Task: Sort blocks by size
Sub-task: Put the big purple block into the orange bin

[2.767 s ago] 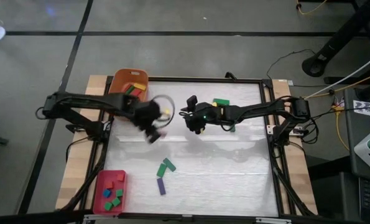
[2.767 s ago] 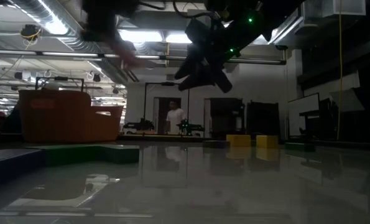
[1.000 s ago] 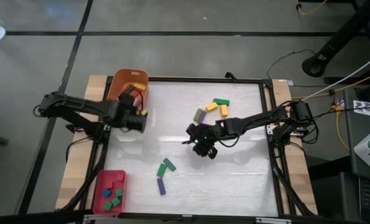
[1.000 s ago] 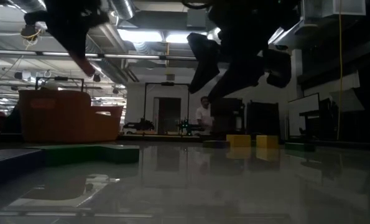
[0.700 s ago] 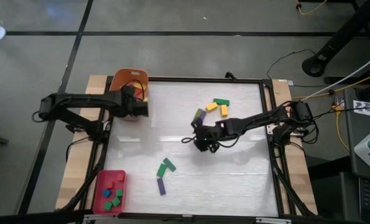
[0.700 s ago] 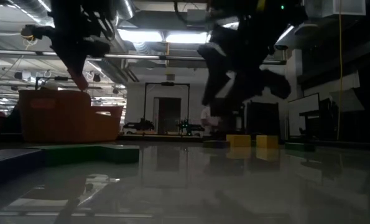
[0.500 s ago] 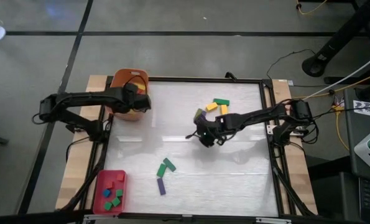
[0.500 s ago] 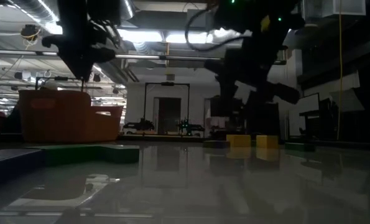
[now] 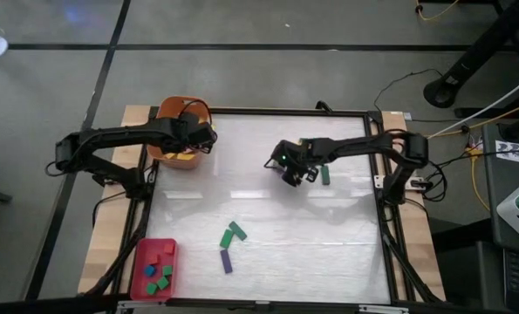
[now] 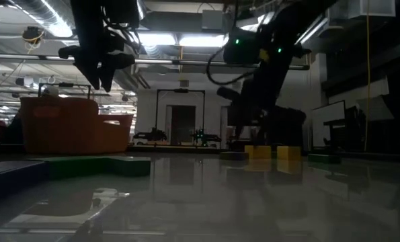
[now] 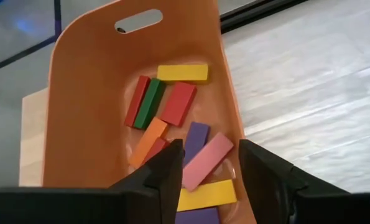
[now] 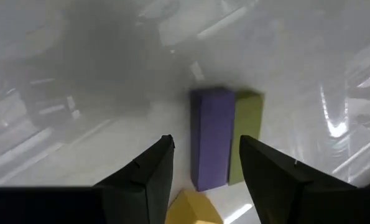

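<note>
From above, the left gripper [image 9: 198, 135] hung over the orange tub [image 9: 167, 157] at the far left corner of the table [image 9: 268, 253], while the right gripper [image 9: 296, 171] hovered low over the cluster of blocks at the far middle, a green block [image 9: 324, 174] just beside it; two green blocks [image 9: 233, 234] and a purple bar [image 9: 226, 261] lay nearer, and the red tray [image 9: 140, 262] of small cubes sat at the near left corner

From table height, both arms showed only as dark shapes, the tub [image 10: 72, 128] on the left, yellow blocks [image 10: 270, 152] far across a glossy, reflecting surface, and beyond it a dim hall with strip lights and a doorway

From the left wrist, the fingers [image 11: 166, 171] stood spread with nothing between them, and the pink bar [image 11: 208, 160] lay in the tub [image 11: 79, 93] among the other long bars, so I judged it best to lift straight up clear of the rim

From the right wrist, the fingers [image 12: 153, 168] were spread and empty over a purple bar [image 12: 212, 137] touching an olive one [image 12: 247, 134], a yellow block [image 12: 194, 208] near; to my eye it should straddle the purple bar alone, without catching its neighbour
</note>
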Controlling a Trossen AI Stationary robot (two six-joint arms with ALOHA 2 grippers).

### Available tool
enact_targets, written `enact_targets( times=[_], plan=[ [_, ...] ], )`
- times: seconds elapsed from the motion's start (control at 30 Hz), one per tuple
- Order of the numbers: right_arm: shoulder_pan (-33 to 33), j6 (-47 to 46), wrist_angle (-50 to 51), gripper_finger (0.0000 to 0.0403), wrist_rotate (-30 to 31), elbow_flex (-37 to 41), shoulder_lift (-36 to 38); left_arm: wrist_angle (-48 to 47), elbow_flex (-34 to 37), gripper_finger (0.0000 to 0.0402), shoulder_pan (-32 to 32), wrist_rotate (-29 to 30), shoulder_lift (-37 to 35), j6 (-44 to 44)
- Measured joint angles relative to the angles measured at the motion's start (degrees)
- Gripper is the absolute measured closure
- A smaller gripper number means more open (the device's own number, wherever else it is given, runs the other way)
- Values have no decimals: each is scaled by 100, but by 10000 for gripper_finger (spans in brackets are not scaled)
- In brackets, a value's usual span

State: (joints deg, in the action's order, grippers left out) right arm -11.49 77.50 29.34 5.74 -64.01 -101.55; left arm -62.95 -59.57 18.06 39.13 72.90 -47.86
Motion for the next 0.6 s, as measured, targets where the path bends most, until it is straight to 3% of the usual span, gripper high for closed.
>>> enact_targets(
  times=[0.6],
  plan=[
    [-467, 214, -249, 221, -156, -24, -480, 109, 0, 260, -3, 0, 0, 13]
  ],
)
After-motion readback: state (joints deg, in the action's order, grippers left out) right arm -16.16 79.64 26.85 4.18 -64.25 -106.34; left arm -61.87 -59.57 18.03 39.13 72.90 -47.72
